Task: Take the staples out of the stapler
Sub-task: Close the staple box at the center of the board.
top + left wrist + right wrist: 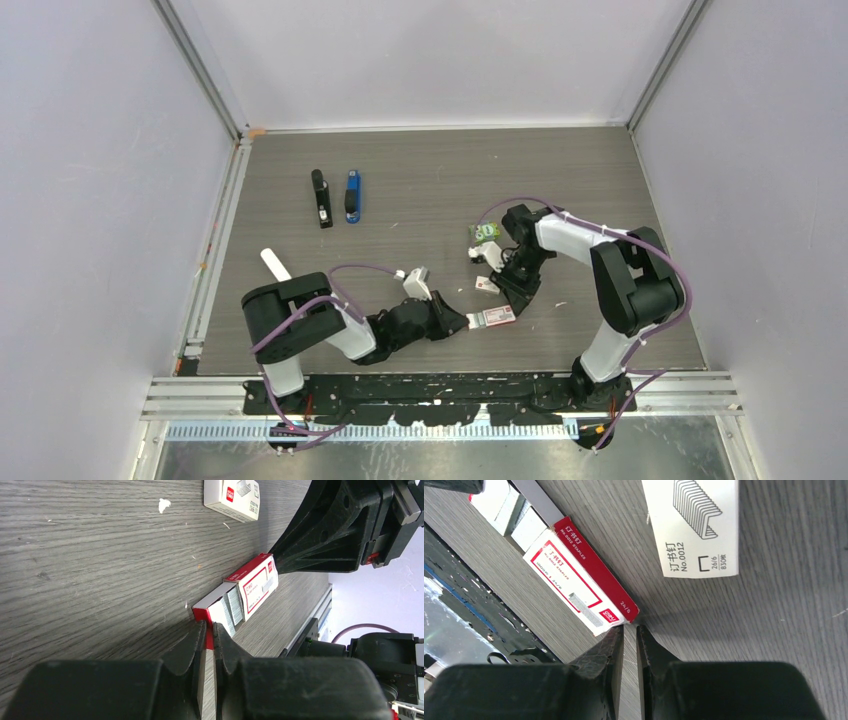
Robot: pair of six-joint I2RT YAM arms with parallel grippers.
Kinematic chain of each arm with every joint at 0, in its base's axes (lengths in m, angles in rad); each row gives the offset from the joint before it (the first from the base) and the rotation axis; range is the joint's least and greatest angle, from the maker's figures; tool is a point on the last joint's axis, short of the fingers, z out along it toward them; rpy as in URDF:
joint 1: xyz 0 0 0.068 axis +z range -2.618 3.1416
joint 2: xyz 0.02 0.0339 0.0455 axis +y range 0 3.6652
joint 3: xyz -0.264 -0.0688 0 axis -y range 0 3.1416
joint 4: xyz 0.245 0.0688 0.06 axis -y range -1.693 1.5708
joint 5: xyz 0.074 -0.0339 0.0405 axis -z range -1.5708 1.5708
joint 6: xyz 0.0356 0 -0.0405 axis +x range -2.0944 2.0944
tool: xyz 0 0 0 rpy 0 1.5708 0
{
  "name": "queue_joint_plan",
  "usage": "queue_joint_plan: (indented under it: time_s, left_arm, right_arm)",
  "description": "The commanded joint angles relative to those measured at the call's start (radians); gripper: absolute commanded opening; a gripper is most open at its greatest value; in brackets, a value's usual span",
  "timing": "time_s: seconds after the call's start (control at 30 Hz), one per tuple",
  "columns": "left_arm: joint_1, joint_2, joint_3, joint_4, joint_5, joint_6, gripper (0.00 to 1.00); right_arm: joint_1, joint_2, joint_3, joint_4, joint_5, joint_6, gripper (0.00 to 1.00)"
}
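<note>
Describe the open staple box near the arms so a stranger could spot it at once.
Near the table's front edge, just past the left end effector, lies a red-and-white box with its tray slid out, showing grey staples. The white box behind it is closed.

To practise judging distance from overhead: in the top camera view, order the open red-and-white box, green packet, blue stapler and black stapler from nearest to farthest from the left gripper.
1. Open red-and-white box, at the left gripper's jaws.
2. Green packet, farther back on the right.
3. Blue stapler, far back on the left.
4. Black stapler, just left of the blue one.
</note>
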Motion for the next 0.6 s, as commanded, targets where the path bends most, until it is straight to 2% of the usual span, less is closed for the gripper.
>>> queue_joint_plan:
  time_s: [0.0, 0.57]
  left_arm:
    - [0.0, 0.019, 0.012, -0.074, 0.011, 0.023, 0.1]
    - [0.0, 0.02, 0.026, -0.077, 0.026, 0.027, 0.09]
  right_arm:
    - [0.027, 0.014, 0.031, -0.01, -0.033, 0.001, 0.21]
    - [0.104, 0.039, 0.033, 0.025, 0.009, 0.044, 0.21]
